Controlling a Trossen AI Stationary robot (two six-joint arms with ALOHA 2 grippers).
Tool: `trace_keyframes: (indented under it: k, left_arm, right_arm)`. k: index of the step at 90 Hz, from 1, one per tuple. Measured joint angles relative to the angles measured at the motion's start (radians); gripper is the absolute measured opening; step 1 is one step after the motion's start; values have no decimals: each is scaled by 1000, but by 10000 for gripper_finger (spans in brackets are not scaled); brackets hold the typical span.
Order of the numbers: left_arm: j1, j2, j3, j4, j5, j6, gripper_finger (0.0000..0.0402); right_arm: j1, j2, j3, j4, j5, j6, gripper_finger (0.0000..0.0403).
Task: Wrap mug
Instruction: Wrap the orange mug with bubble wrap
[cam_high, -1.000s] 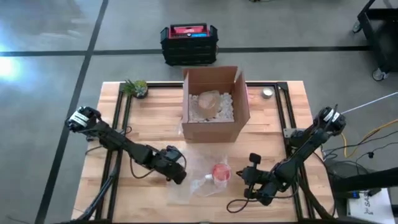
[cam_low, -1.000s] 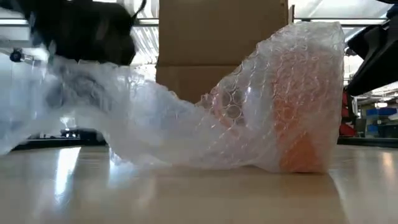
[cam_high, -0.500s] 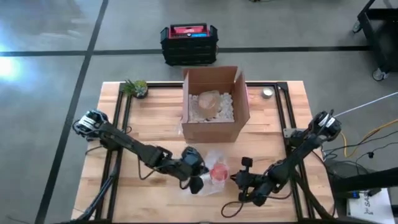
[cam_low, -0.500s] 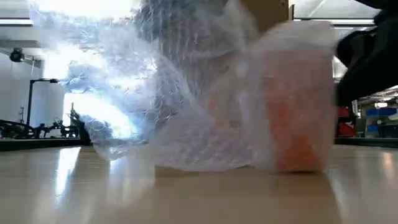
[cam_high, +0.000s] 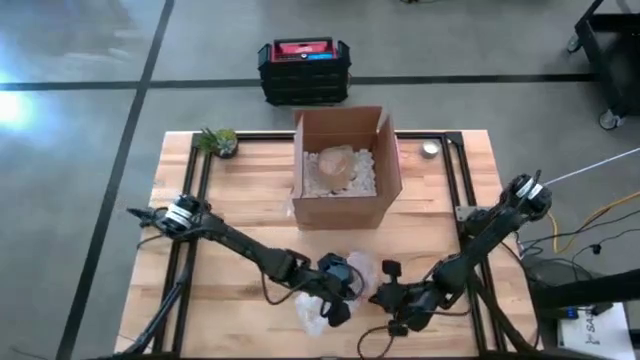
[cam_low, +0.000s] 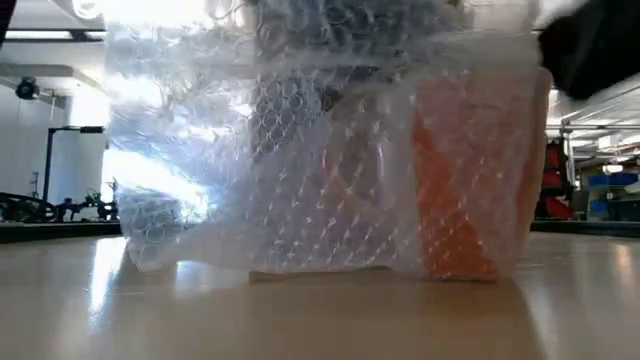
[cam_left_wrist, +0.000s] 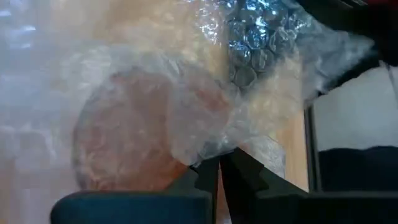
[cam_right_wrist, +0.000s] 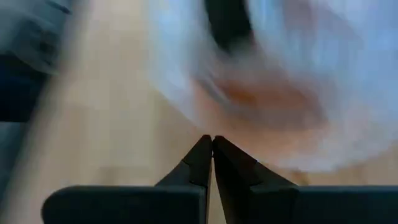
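On the wooden table (cam_high: 240, 210), near its front edge, an orange mug (cam_low: 470, 180) is seen upright, draped in bubble wrap (cam_low: 300, 150). A fold of the wrap is pinched by the left gripper (cam_left_wrist: 219, 165) just over the mug. Beside the bundle, the right gripper (cam_right_wrist: 212, 144) is held low with its fingers pressed together on nothing.
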Motion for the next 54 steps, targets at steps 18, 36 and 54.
trace_keyframes:
  k: [18,36,54]
  left_arm:
    - [2,-2,2,-14,2,29,0]
    - [7,-2,8,-17,2,27,0]
    - [13,-5,12,-18,26,43,1]
  right_arm:
    - [-25,-42,149,-241,183,-83,2]
    - [-125,15,159,-167,-4,-195,2]
    - [-165,125,151,-173,-86,-206,2]
